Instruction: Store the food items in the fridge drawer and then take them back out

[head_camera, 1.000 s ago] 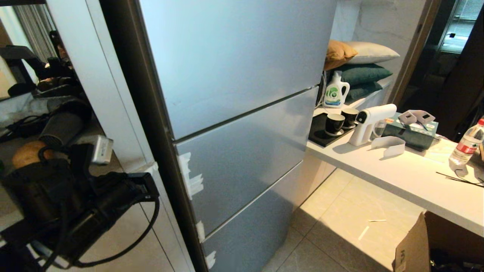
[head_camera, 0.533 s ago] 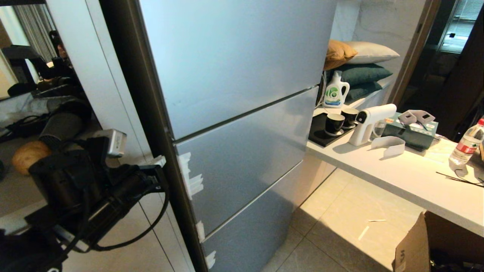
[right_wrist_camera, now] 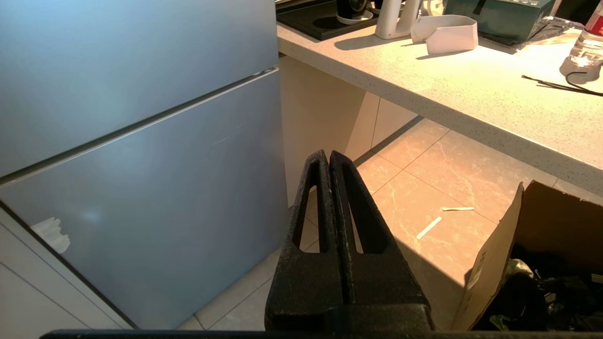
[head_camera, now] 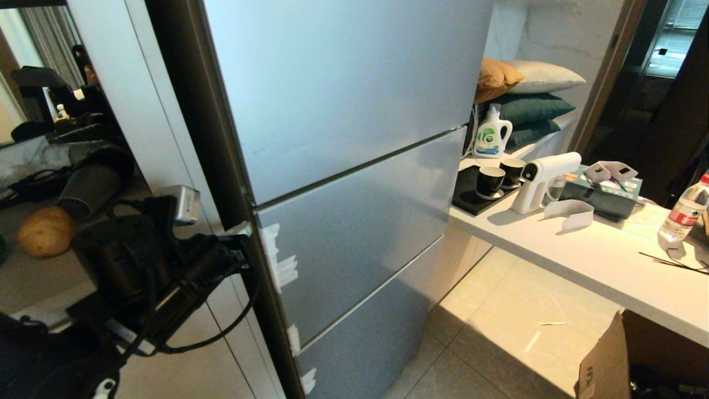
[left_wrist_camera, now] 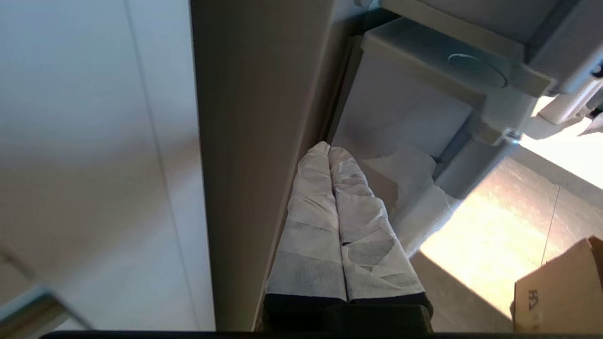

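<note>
**Pressing a closed claw to the fridge's side edge**

Reaching in from 8 o'clock in the head view, the left claw (head_camera: 243, 235) sits at the dark side edge of the fridge (head_camera: 354, 166), level with the seam between the upper and middle door panels. In the left wrist view its white-wrapped fingers (left_wrist_camera: 311, 221) are pressed together, tips at the gap beside a panel; whether they touch it I cannot tell. The right claw (right_wrist_camera: 328, 157), seen only in its own wrist view, is likewise pressed together with nothing between its fingers, hanging over the tiled floor (right_wrist_camera: 424, 179) near a cardboard box (right_wrist_camera: 527, 245). All door panels are closed, and no drawer shows. The tan-brown potato (head_camera: 46, 231) lies at 9 o'clock on a shelf beside the fridge, just below the grey hair dryer (head_camera: 88, 183). At 3 o'clock a tabletop (head_camera: 598, 260) carries a white spray gun (head_camera: 540, 177), black cups (head_camera: 490, 182) and a water bottle (head_camera: 687, 208)
</note>
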Robot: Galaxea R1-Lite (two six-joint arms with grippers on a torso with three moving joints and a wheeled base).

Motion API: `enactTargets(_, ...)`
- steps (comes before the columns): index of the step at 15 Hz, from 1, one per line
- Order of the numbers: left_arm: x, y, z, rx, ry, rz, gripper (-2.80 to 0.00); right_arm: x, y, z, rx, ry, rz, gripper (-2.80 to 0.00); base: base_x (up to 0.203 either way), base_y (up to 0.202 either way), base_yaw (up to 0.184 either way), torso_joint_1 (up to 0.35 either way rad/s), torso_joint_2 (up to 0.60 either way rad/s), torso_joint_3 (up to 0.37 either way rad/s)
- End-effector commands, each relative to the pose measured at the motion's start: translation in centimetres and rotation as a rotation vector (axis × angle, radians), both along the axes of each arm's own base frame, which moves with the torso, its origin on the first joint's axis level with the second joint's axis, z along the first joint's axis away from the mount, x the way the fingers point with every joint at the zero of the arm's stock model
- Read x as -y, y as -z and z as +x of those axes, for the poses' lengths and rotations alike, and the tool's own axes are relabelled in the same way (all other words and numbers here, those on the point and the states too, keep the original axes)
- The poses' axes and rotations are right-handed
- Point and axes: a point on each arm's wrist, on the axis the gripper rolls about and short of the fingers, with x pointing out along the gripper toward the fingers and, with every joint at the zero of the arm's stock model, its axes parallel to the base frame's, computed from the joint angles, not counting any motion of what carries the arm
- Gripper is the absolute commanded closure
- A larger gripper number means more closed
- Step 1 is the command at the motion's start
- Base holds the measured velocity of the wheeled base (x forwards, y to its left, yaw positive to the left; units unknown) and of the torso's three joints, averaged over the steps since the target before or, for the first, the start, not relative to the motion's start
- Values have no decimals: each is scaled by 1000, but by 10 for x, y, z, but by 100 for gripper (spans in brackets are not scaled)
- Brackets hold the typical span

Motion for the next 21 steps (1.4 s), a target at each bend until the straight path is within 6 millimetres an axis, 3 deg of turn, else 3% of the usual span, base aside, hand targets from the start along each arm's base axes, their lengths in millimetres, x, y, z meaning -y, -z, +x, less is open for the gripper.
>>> enactTargets(1, 3, 9, 5, -5, 2, 1, 0, 0, 0, 0, -1, 0, 0, 0, 0, 0, 0, 0, 0, 0)
enactTargets(10, 28, 16, -22, 14, 190, -79, 0, 0, 0, 0, -2, 0, 0, 0, 0, 0, 0, 0, 0, 0)
enactTargets(21, 39, 30, -53, -52, 358, -82, 0, 0, 0, 0, -1, 0, 0, 0, 0, 0, 0, 0, 0, 0)
